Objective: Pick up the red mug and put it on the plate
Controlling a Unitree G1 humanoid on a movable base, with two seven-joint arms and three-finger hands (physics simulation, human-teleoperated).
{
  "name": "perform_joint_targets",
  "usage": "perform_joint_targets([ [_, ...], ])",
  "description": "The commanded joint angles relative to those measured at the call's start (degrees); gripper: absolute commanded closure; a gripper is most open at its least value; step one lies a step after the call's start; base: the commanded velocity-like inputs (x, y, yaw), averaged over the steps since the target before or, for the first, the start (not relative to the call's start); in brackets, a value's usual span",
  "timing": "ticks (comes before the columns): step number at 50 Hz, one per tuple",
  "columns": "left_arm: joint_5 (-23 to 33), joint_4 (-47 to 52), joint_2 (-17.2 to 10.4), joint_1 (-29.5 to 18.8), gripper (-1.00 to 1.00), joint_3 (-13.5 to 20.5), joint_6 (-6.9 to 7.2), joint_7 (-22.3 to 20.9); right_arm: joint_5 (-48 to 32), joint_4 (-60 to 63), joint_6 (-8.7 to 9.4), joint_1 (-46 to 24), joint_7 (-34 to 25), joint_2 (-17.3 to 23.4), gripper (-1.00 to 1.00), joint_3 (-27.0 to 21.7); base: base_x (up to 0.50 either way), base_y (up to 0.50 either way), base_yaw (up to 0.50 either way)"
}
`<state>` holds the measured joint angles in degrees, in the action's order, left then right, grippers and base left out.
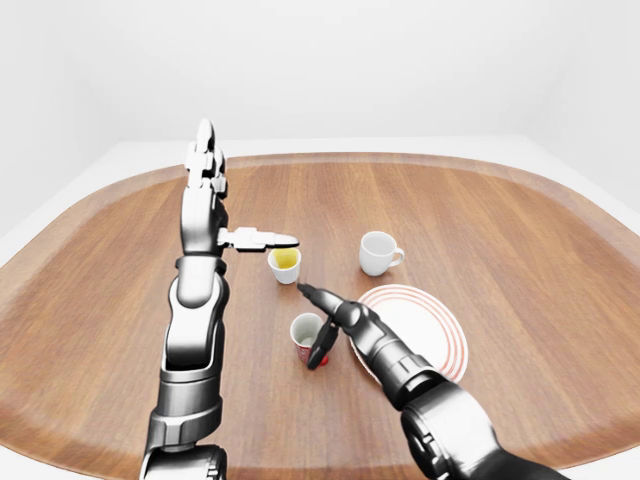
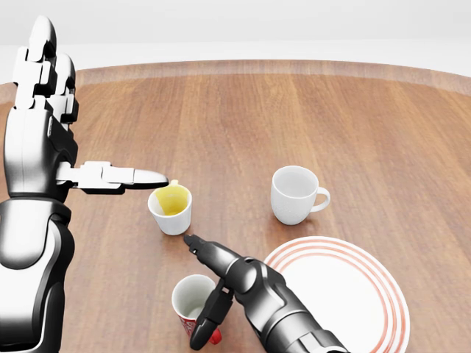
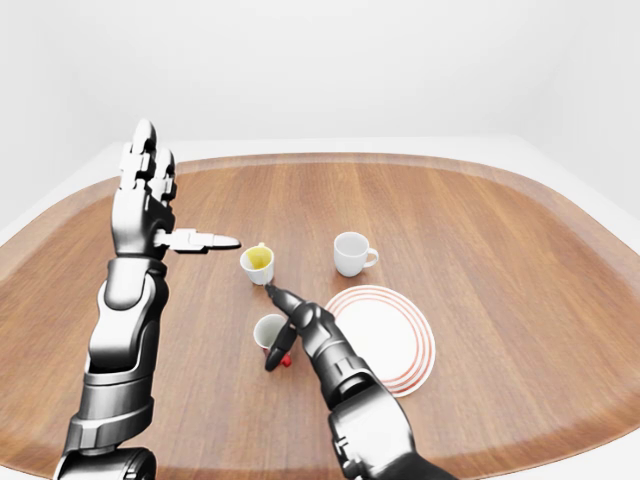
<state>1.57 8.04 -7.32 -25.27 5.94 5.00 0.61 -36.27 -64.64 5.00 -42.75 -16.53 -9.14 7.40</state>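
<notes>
The red mug (image 2: 194, 307) stands upright near the tabletop's (image 2: 243, 118) near edge, just beside the plate (image 2: 346, 294). The right hand (image 2: 221, 283) is spread, 1 finger pointing away and 1 hanging beside the handle (no grasp). The left hand (image 2: 44, 125) is raised, released. Risk: the hanging finger may tip the mug.

3 cups total: 1 red mug (image 2: 193, 305), 2 white cups (image 2: 296, 194) (image 2: 171, 209); 1 plate (image 2: 353, 294).
</notes>
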Motion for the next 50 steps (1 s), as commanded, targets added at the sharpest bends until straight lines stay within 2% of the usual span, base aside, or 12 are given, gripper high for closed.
perform_joint_targets([
  [1,-0.2,0.0,-0.1,0.3,-1.00,0.1,0.00,0.0,-0.4,-2.9,0.00,-0.4,1.1,-0.8,-1.00,0.0,0.00,0.00,0.00],
  [35,0.0,-0.4,0.0,0.2,-1.00,-0.1,0.00,0.0,-1.3,-6.4,0.00,-0.2,2.3,-1.6,-0.97,-0.4,0.00,0.00,0.00],
  [36,0.0,-0.4,0.0,0.3,-1.00,-0.2,0.00,0.0,-1.3,-6.4,0.00,-0.2,2.4,-1.6,-0.64,-0.4,0.00,0.00,0.00],
  [37,0.1,-0.3,0.0,0.3,-1.00,-0.2,0.00,-0.1,-1.3,-6.3,0.00,-0.2,2.4,-1.6,-0.08,-0.4,0.00,0.00,0.00],
  [38,0.0,-0.2,0.1,0.3,-1.00,-0.2,0.00,-0.1,-1.3,-6.3,0.00,-0.2,2.4,-1.6,0.39,-0.4,0.00,0.00,0.00],
  [39,0.0,-0.1,0.1,0.3,-1.00,-0.2,0.00,-0.1,-1.3,-6.2,0.00,-0.2,2.4,-1.6,0.77,-0.4,0.00,0.00,0.00],
  [40,0.0,0.0,0.1,0.3,-1.00,-0.2,0.00,-0.1,-1.3,-6.1,0.00,-0.2,2.4,-1.6,1.00,-0.4,0.00,0.00,0.00],
  [50,0.0,-0.1,0.1,0.3,-1.00,-0.1,0.00,-0.1,-1.5,-5.8,0.00,-0.1,2.4,-1.5,1.00,-0.3,0.00,0.00,0.00],
])
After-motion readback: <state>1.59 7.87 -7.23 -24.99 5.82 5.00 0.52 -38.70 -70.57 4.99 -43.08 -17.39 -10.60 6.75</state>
